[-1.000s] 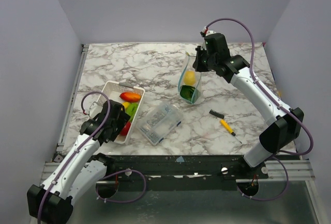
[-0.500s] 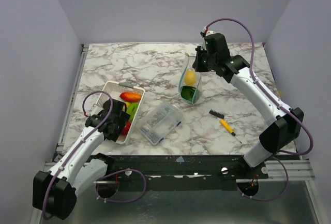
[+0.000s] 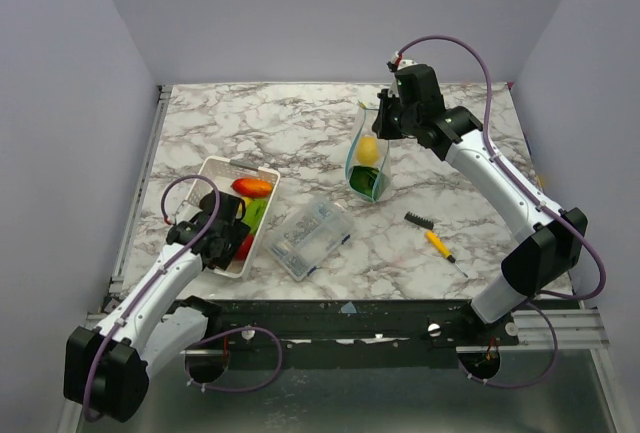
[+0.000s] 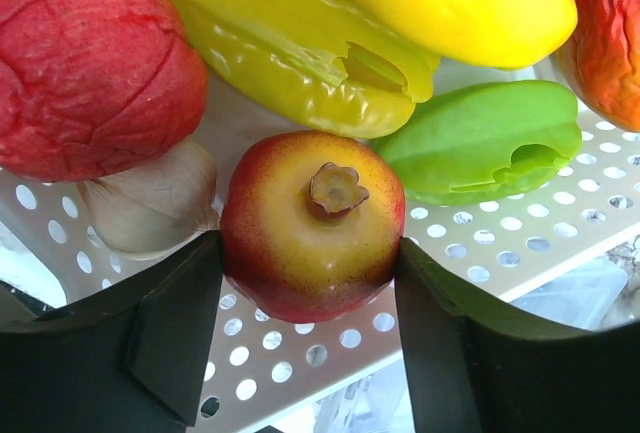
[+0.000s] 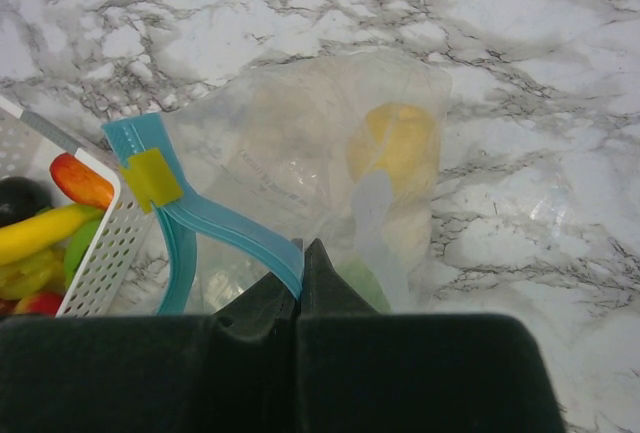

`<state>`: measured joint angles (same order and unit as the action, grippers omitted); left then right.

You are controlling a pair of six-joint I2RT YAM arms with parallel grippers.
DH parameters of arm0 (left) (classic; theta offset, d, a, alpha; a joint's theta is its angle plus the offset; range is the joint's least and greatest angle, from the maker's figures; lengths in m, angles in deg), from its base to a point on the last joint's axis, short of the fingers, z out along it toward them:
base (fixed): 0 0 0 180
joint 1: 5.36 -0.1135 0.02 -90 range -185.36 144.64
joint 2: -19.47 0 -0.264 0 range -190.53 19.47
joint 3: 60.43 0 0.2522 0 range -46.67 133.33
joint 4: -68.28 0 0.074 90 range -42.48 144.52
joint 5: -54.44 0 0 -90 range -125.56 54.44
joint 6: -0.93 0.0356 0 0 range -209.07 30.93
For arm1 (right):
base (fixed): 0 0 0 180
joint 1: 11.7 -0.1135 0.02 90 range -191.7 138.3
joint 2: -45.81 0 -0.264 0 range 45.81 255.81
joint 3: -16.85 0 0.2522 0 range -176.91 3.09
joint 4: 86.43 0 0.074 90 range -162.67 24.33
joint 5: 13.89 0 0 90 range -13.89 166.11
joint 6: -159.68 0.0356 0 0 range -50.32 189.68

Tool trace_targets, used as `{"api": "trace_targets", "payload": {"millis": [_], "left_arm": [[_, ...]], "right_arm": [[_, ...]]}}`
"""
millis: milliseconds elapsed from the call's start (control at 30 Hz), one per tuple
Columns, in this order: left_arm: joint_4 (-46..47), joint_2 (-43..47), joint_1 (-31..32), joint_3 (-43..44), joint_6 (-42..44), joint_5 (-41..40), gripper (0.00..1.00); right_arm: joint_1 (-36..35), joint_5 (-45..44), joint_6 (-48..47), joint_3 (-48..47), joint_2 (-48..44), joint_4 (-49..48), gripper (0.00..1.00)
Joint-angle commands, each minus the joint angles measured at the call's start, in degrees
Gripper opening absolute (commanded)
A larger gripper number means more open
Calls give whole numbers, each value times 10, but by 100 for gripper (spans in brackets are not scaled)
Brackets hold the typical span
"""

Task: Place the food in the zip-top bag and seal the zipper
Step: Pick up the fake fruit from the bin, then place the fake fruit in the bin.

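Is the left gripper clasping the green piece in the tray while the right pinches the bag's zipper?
Not the green piece: the left wrist view shows the left gripper clasping the red-and-yellow pomegranate; the right gripper does pinch the zipper.

The left arm (image 3: pixel 150 293) and right arm (image 3: pixel 490 178) are white-shelled links with black joints, a purple cable (image 3: pixel 450 43) looping behind each black wrist block, and the left gripper (image 4: pixel 310 283) shows matte black, angular fingers (image 4: pixel 170 333).
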<state>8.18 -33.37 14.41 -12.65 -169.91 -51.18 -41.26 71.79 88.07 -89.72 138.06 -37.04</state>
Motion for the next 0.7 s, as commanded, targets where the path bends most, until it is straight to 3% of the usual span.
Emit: {"api": "trace_targets", "payload": {"millis": [0,167,300,433,567,667], "left_arm": [[-13,27,-4,-2,7,-17,54],[-63,70,-4,44,23,-58,45],[-55,128,-4,99,101,-63,43],[160,225,-4,78,270,97,42],[429,258,-4,24,299,266,42],[511,199,-4,58,317,378,39]], "right_arm": [[-1,3,-3,-10,-9,-10,0],[-1,4,2,-14,-6,-17,0],[-1,20,4,-27,6,-10,0],[-1,29,3,-29,7,-6,0],[-1,39,7,-20,2,-14,0],[-1,39,14,-17,3,-19,0]]}}
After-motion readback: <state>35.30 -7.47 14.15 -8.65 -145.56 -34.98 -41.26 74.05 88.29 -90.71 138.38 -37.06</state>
